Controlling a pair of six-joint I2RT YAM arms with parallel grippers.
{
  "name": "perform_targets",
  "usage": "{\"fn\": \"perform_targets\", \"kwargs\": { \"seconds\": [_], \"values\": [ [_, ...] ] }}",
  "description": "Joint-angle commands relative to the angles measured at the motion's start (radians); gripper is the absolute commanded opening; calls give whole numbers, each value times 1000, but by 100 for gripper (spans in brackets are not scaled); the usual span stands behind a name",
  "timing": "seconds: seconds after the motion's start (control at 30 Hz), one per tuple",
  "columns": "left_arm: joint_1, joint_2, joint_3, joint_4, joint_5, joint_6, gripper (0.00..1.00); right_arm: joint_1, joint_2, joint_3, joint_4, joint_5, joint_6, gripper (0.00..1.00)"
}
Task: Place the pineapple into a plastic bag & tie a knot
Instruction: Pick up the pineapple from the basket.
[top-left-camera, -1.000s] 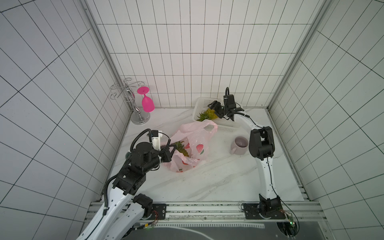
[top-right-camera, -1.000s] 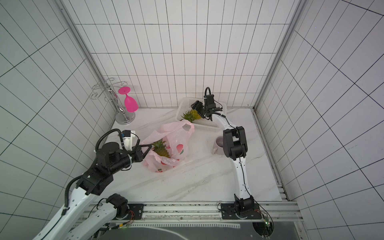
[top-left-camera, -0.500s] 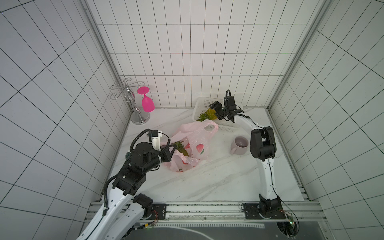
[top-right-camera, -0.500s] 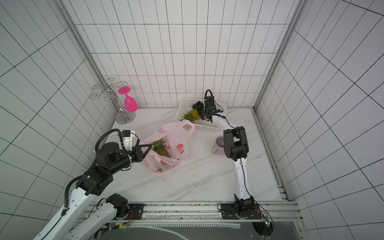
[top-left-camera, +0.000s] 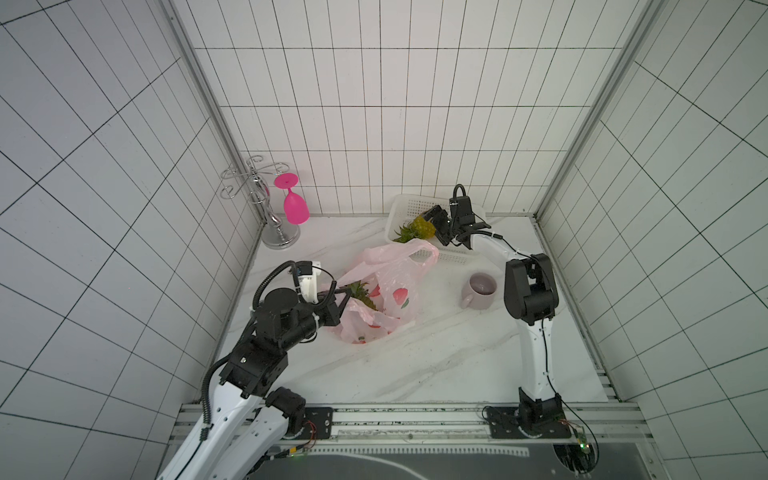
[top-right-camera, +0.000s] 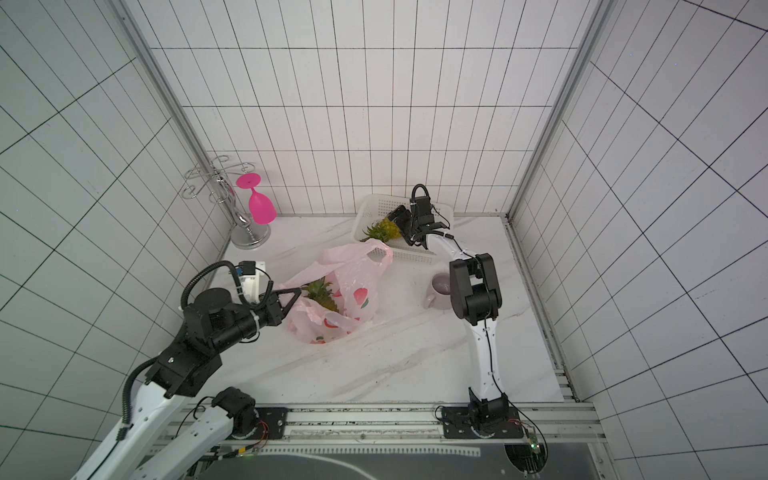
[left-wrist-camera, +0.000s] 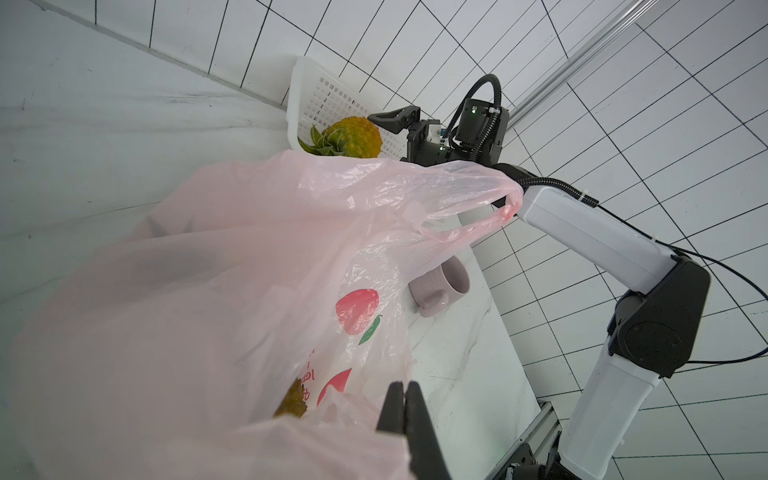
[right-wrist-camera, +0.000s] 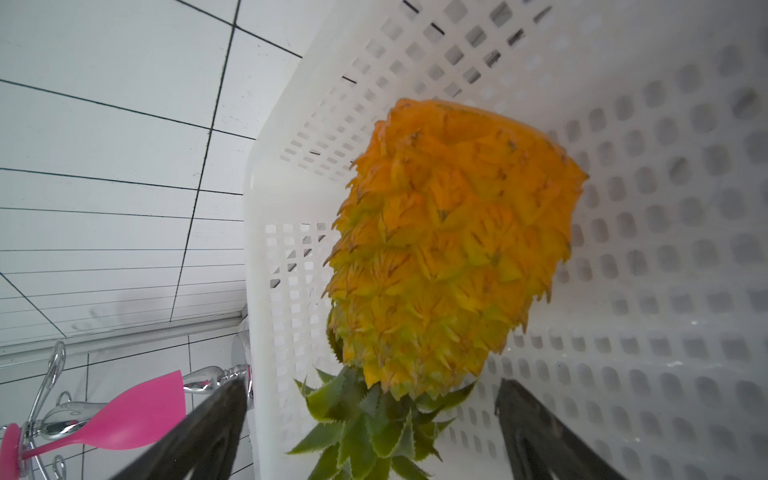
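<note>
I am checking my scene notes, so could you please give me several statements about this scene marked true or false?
A pineapple lies in the white basket. True.
The plastic bag is empty. False: a second pineapple sits inside.
The right gripper has its jaws open. True.
The mug lies on its side. False: it stands upright.
The left gripper is shut on the plastic bag. True.

A pineapple (top-left-camera: 424, 226) lies in the basket (top-left-camera: 409, 207) behind the plastic bag (top-left-camera: 401, 286), mug (top-left-camera: 480, 291) right of bag
</note>
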Motion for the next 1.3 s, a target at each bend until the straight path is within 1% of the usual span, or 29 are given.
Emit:
{"fn": "perform_targets", "kwargs": {
  "seconds": [0.0, 0.1, 0.27, 0.33, 0.37, 0.47, 0.57, 0.6, 0.7, 0.8, 0.9, 1.07, 1.2, 1.27],
  "values": [
    [5, -8, -17, 9, 9, -11, 0, -13, 88, 57, 8, 7, 36, 99],
    [5, -12, -26, 10, 15, -18, 0, -18, 147, 95, 15, -24, 82, 99],
    [5, -23, -34, 9, 13, -26, 0, -22, 208, 157, 35, -17, 114, 99],
    [5, -24, -34, 8, 15, -28, 0, -22, 233, 183, 37, -17, 122, 94],
    [5, -25, -35, 7, 15, -28, 0, -23, 240, 190, 43, -19, 128, 90],
    [5, -25, -34, 4, 10, -28, 0, -28, 240, 164, 97, -24, 145, 68],
    [6, -22, -31, 1, 9, -25, 0, -34, 214, 107, 189, -46, 142, 49],
    [6, -20, -31, 1, 8, -24, 0, -35, 197, 82, 229, -61, 139, 42],
    [6, -11, -21, -8, 4, -7, 0, -39, 133, 2, 336, -101, 126, 26],
    [5, 1, -6, -18, 4, 9, 0, -40, 43, -86, 426, -122, 111, 16],
    [6, 7, 5, -22, 8, 18, 0, -43, -56, -151, 485, -142, 88, 14],
    [5, 9, 7, -23, 9, 24, 0, -49, -210, -194, 488, -155, 13, 8],
    [5, 7, 2, -26, 11, 24, 0, -49, -340, -185, 378, -116, -135, 3],
    [5, 3, -3, -25, 11, 23, 0, -49, -421, -210, 318, -72, -216, 1]
  ]
}}
